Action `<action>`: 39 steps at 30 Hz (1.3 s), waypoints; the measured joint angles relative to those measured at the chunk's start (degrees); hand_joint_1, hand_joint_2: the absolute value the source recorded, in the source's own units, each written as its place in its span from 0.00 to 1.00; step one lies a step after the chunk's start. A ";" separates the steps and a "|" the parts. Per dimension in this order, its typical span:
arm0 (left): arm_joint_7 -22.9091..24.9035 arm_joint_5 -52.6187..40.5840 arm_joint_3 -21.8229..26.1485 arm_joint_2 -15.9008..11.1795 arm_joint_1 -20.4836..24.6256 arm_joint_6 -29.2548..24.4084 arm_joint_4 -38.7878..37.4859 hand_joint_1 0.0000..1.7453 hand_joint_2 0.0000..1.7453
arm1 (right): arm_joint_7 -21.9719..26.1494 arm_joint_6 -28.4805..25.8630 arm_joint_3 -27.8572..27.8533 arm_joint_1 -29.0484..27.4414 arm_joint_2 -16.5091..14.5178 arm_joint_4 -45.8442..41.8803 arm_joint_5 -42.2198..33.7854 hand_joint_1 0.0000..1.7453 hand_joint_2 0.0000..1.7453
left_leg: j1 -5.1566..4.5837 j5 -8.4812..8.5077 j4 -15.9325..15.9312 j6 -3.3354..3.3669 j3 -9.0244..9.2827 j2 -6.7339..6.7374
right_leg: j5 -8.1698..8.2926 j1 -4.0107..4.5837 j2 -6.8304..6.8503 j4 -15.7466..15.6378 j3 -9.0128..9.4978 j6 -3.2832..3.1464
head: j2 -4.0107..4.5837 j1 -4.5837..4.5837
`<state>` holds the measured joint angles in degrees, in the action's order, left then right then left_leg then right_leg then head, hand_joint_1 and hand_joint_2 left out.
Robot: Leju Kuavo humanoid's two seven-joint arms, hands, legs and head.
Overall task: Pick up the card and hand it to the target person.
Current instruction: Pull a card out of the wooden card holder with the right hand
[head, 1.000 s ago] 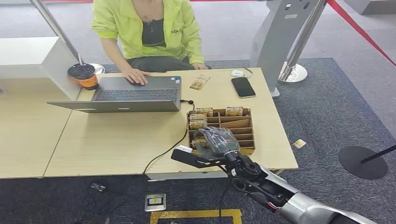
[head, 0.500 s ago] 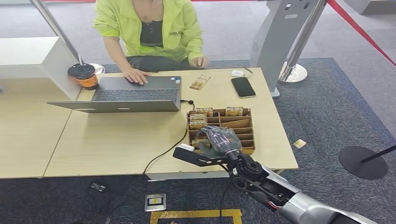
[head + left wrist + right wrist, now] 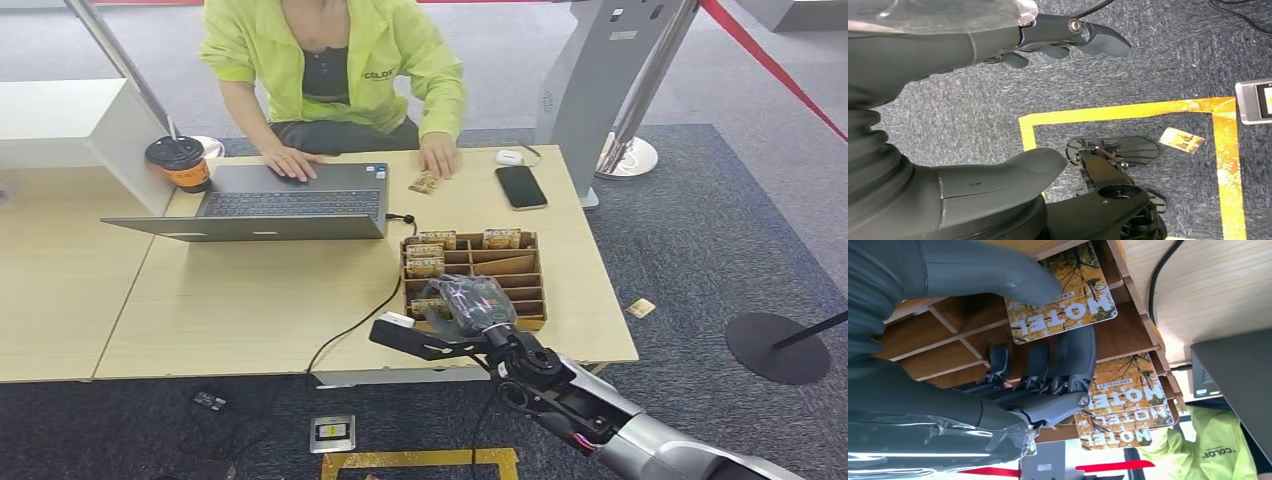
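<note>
The robot's right hand (image 3: 470, 303) sits over the near left corner of the brown cardboard compartment tray (image 3: 527, 268) on the pale wooden table (image 3: 250, 300), and the wrist view shows its thumb and dark fingers (image 3: 1068, 357) closing on either side of an autumn-leaf "HOTEL" card (image 3: 1063, 295). This looks like the picking step, the pinch seemingly made but the card not yet lifted out. Next it calls for a clean lift from the slot and a reach toward the person in the yellow-green jacket (image 3: 340, 60); the left hand (image 3: 1068, 42) hangs empty, fingers loosely apart, above the carpet.

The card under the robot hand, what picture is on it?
The card shows yellow-orange autumn trees with "HOTEL" in white letters, clearest in the right wrist view.
</note>
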<state>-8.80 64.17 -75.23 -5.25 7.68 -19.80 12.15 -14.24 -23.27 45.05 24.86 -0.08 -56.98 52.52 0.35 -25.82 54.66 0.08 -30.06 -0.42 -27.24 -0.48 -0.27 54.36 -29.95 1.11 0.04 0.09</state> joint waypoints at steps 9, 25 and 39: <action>-0.16 0.10 0.00 0.00 0.00 0.00 0.00 0.00 1.00 | -0.23 0.47 0.00 -0.02 0.00 -0.02 0.52 0.67 1.00 | 0.00 0.00 0.00 0.00 0.01 0.00 | 0.00 0.00 0.00 0.00 0.00 0.00 | 0.00 0.00; -0.18 0.01 0.00 0.00 -0.01 0.10 0.00 0.00 1.00 | -0.19 0.85 -0.03 -0.27 0.02 -1.31 1.06 0.96 1.00 | 0.00 0.00 0.00 0.00 0.02 0.01 | 0.00 0.00 0.00 0.00 0.01 0.00 | 0.00 0.01; -0.20 0.09 0.00 -0.01 -0.06 0.27 0.00 0.00 1.00 | -0.05 4.17 -1.59 -2.60 2.11 -16.24 -0.49 1.00 1.00 | 0.00 0.00 0.01 0.00 0.02 0.07 | 0.00 0.00 -0.09 0.00 -0.03 0.00 | 0.00 -0.01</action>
<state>-9.01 64.26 -75.23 -5.26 7.62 -19.53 12.15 -14.29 -19.10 43.46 22.26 2.03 -73.22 52.03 0.35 -25.83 54.67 0.08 -30.04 -0.35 -27.23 -0.49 -0.36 54.36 -29.97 1.11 0.04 0.08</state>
